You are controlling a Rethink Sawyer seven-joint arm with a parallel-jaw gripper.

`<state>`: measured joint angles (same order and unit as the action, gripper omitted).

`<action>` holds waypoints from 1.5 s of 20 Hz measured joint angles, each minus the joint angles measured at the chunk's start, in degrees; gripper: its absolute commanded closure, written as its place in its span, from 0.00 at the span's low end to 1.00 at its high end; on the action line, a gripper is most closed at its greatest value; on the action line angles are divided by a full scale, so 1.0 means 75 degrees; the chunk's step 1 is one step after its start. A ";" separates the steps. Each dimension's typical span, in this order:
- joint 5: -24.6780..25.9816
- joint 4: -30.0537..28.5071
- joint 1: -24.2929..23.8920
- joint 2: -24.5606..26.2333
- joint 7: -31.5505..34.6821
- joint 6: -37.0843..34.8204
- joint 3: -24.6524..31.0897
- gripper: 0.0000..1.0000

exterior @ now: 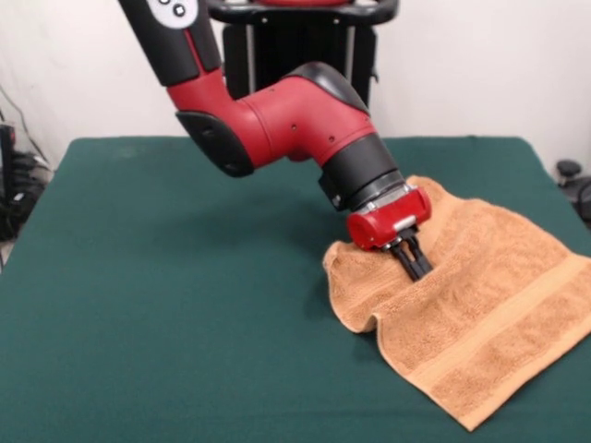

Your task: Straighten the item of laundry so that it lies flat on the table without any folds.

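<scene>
Visibly closed pincer (417, 268) pressed onto towel (480, 314)

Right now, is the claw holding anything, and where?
Claw is shut, tips pressed into the towel near its raised left edge; an actual pinch of cloth cannot be confirmed.

The desk (166, 305) has a dark green felt-like top. One item lies directly on it: an orange-tan terry towel (480, 314), located beneath the gripper (417, 265) and extending from it toward the picture's right and lower edge. A flat woven band crosses the towel on the near side of the gripper. The towel edge at the picture's left of the gripper is raised in a fold.
</scene>
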<state>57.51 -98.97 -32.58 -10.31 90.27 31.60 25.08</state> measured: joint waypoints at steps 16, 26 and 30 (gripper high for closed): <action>-0.0345 -0.0079 0.0171 -0.0313 0.0000 -0.0641 0.0014 1.00; -0.0349 -0.0115 0.0160 -0.0509 0.0000 -0.1235 0.0175 1.00; -0.0377 -0.0130 0.0155 -0.0557 0.0000 -0.1382 0.0212 1.00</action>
<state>54.68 -99.94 -31.42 -14.49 90.27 21.23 26.67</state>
